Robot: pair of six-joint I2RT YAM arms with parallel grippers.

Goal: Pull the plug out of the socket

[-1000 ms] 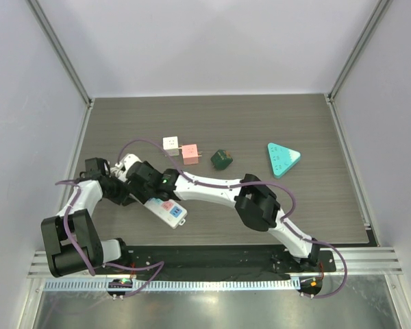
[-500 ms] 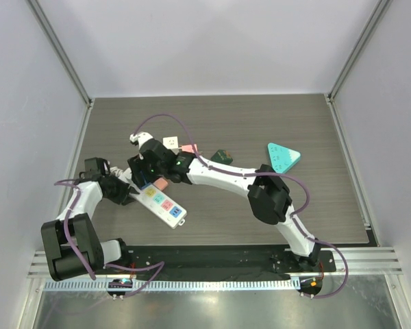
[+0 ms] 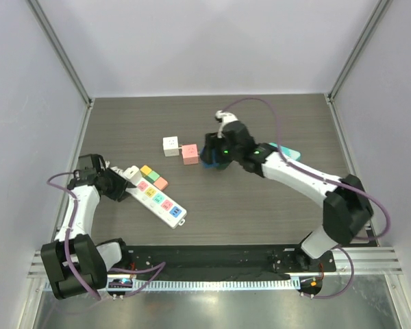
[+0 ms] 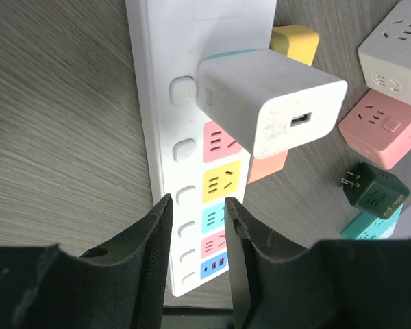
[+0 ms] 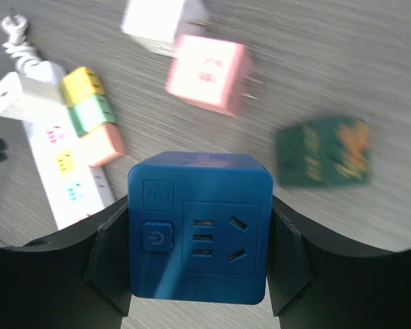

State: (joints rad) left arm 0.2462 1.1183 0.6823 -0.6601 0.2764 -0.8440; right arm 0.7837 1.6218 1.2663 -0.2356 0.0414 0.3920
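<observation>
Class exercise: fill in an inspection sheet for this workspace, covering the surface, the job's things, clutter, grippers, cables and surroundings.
Surface: dark wood-grain table; no spills seen.
Job's things: power strip with a white adapter plugged in; blue cube held away from it.
Clutter: three coloured cubes against the strip's side; white cube, pink cube, dark green cube, teal triangular block.
Grippers: left gripper over the strip, jaws slightly apart, empty; right gripper shut on the blue cube.
Cables: purple cables loop along both arms.
Surroundings: pale walls, metal frame posts.
</observation>
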